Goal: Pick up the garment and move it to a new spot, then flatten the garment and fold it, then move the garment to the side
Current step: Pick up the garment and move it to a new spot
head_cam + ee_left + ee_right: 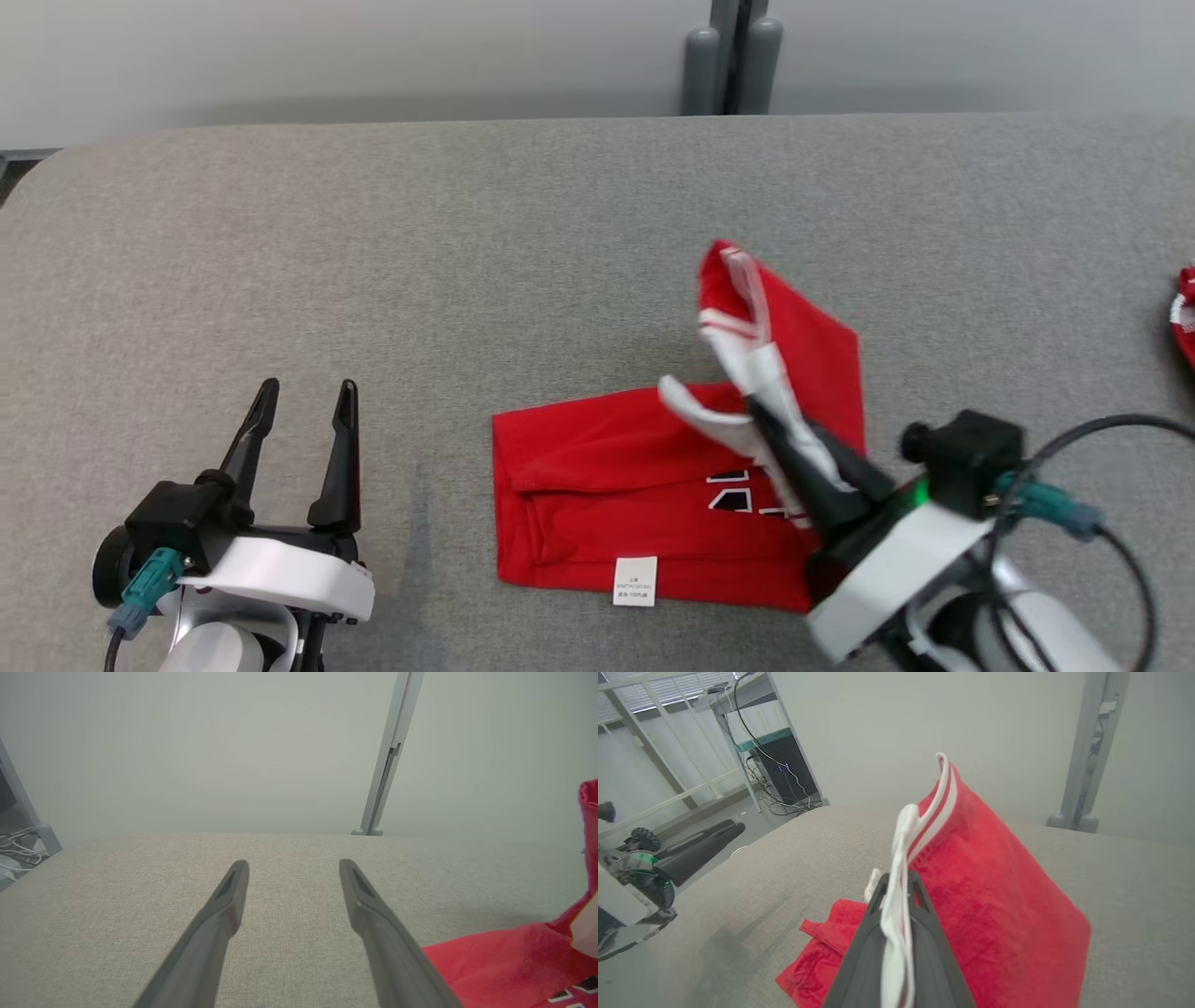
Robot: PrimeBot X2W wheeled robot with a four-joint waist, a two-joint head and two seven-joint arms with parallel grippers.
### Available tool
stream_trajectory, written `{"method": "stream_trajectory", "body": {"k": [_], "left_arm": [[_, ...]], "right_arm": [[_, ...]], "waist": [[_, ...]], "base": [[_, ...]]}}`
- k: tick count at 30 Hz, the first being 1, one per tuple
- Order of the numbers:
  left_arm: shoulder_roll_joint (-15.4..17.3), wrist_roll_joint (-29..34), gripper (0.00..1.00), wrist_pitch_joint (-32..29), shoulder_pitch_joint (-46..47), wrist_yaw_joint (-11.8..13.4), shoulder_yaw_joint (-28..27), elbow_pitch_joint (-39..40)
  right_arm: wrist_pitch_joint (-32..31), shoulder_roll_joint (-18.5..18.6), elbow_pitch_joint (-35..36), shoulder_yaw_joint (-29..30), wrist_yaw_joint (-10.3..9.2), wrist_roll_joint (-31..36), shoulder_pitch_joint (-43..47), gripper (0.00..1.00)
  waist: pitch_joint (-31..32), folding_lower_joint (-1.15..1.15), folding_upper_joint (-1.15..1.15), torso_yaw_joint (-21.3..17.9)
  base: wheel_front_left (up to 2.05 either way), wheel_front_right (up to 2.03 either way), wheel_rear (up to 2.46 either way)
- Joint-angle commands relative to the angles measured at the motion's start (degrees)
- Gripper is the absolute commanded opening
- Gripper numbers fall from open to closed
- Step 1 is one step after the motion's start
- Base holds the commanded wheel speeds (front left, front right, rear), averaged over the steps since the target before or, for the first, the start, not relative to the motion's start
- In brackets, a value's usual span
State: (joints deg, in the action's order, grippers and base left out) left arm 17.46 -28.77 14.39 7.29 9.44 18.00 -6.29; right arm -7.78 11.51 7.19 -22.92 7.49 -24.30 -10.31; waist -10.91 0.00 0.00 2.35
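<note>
Fold step, by my reading: right gripper (758, 411) pinched shut on the white-trimmed end of the red garment (607, 467), held up off the table (373, 233), rest lying flat mid-table; left gripper (303, 392) wide, empty, well left; next, carry that end over the flat part and release.

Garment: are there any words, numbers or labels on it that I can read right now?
White tag on the near edge of the garment: has print, too small to read.
Black-and-white print on the red cloth: partly hidden behind the right hand, not readable.
No legible text.
</note>
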Motion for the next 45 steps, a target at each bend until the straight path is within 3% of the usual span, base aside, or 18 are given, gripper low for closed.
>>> {"method": "stream_trajectory", "body": {"k": [1,9,17,22,23,24,25,31,36,45], "left_arm": [[0.25,-0.04,1.00,0.04,-0.20,-0.19,0.00,-0.06],[-0.57,-0.17,1.00,0.32,0.85,-0.64,0.53,-0.86],[-1.38,0.27,1.00,0.58,2.40,-1.20,0.47,-1.62],[-1.92,0.53,1.00,0.77,2.97,-1.67,0.11,-2.12],[-2.08,0.55,1.00,0.73,3.01,-1.78,0.08,-2.26],[-2.13,0.62,1.00,0.72,3.09,-1.72,-0.05,-2.40],[-2.22,0.72,1.00,0.75,3.15,-1.81,-0.16,-2.46],[-2.62,1.23,1.00,0.81,3.45,-2.30,-0.42,-3.05],[-2.78,1.81,1.00,0.80,3.16,-2.28,-0.65,-3.41],[-2.78,2.71,1.00,0.81,1.45,-1.61,-2.16,-2.74]], "right_arm": [[0.30,-0.69,-0.55,-1.73,0.01,-0.55,-1.23,0.00],[3.28,-5.33,-10.08,-12.97,0.01,-4.15,-6.22,0.00],[9.86,-7.83,-22.42,-16.84,0.01,-6.66,-11.33,0.00],[12.31,-8.28,-26.37,-19.11,0.01,-8.33,-13.62,0.00],[12.70,-8.35,-26.92,-19.48,0.01,-8.57,-14.10,0.35],[13.23,-8.41,-27.20,-19.80,0.01,-8.88,-14.42,0.84],[13.91,-8.41,-27.28,-20.12,0.01,-9.18,-14.85,1.00],[16.84,-8.39,-25.53,-21.70,0.01,-10.42,-16.66,1.00],[19.54,-7.70,-22.80,-19.51,0.01,-9.07,-17.49,1.00],[20.88,-2.78,-19.37,-3.84,0.01,-2.35,-12.73,1.00]], "waist": [[-0.05,0.00,0.00,0.78],[-1.25,0.00,0.00,3.28],[-3.67,0.00,0.00,5.03],[-4.70,0.00,0.00,5.30],[-4.80,0.00,0.00,5.27],[-4.85,0.00,0.00,5.18],[-4.88,0.00,0.00,5.07],[-4.57,0.00,0.00,4.37],[-3.84,0.00,0.00,3.53],[-1.92,0.00,0.00,2.37]], "base": [[0.00,0.00,0.00],[0.00,0.00,0.00],[0.00,0.00,0.00],[0.00,0.00,0.00],[0.00,0.00,0.00],[0.00,0.00,0.00],[0.00,0.00,0.00],[0.00,0.00,0.00],[0.00,0.00,0.00],[0.00,0.00,0.00]]}}
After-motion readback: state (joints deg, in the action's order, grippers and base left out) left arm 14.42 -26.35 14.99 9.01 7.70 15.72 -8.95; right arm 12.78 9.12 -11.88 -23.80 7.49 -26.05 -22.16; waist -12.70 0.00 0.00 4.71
